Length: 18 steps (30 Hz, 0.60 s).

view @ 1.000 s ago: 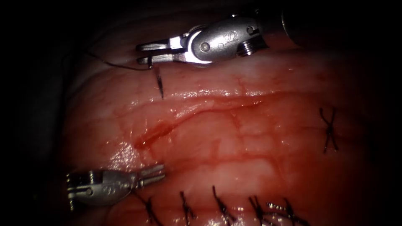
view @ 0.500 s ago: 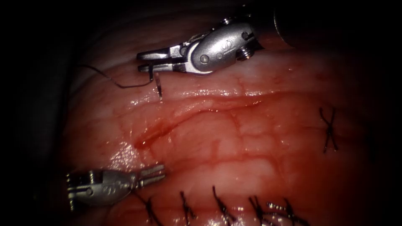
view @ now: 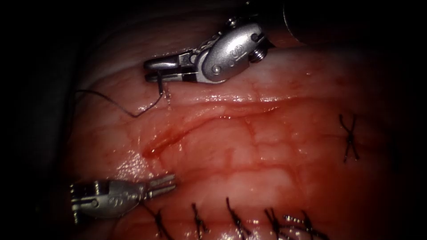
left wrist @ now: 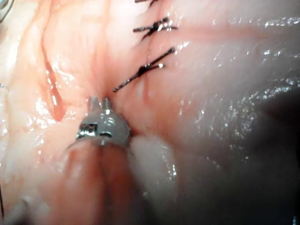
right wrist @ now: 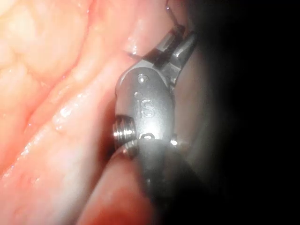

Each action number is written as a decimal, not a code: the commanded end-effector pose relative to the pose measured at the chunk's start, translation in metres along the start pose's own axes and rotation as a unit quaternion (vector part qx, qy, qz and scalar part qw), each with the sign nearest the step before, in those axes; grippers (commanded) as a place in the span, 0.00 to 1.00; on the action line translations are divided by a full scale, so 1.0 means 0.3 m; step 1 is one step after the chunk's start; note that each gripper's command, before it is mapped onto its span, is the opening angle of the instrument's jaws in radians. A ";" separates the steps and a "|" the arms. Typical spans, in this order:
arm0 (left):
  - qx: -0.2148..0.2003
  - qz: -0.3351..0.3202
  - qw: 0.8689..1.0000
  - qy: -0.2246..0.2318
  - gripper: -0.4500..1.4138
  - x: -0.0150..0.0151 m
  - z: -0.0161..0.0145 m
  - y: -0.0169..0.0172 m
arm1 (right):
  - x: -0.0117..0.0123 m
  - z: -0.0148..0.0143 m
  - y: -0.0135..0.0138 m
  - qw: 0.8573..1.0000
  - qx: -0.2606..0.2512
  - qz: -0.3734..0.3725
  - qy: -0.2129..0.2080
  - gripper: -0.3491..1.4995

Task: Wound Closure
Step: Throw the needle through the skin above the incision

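Observation:
My right tool [view: 151, 71] reaches in over the far edge of the tissue [view: 249, 173], its jaws shut on the dark curved needle [view: 167, 91] near its thread end. The needle points down, and its tip meets the tissue just beyond the left part of the cut [view: 195, 126]. Black thread [view: 133, 114] hangs from the jaws, dips onto the tissue and trails off left. The same jaws [right wrist: 176, 44] appear pressed close to the tissue in the right wrist view. My left tool [view: 165, 182] rests near the cut's left end, jaws slightly open and holding nothing; its fingertips [left wrist: 93, 101] lie on the tissue.
Several finished black stitches [view: 233, 218] line the near edge of the tissue, and a crossed stitch [view: 350, 138] sits at the right. Red fluid [view: 153, 149] pools at the cut's left end. Two stitches [left wrist: 143, 69] lie just beyond my left tool.
My right tool has moved down toward the tissue and its wrist has tilted. Less of the needle shows below the jaws. The thread loop has sagged lower and to the left. The left tool has stayed still.

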 end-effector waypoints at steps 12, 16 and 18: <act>0.017 -0.014 1.000 0.022 0.26 0.012 0.003 -0.008 | -0.0021 0.0020 -0.0040 1.000 -0.002 -0.007 0.005 0.00; 0.017 -0.014 1.000 0.022 0.26 0.012 0.003 -0.008 | -0.0032 0.0014 -0.0078 1.000 0.001 -0.013 0.007 0.00; 0.017 -0.014 1.000 0.022 0.26 0.012 0.003 -0.008 | -0.0038 0.0009 -0.0099 1.000 0.003 -0.016 0.009 0.00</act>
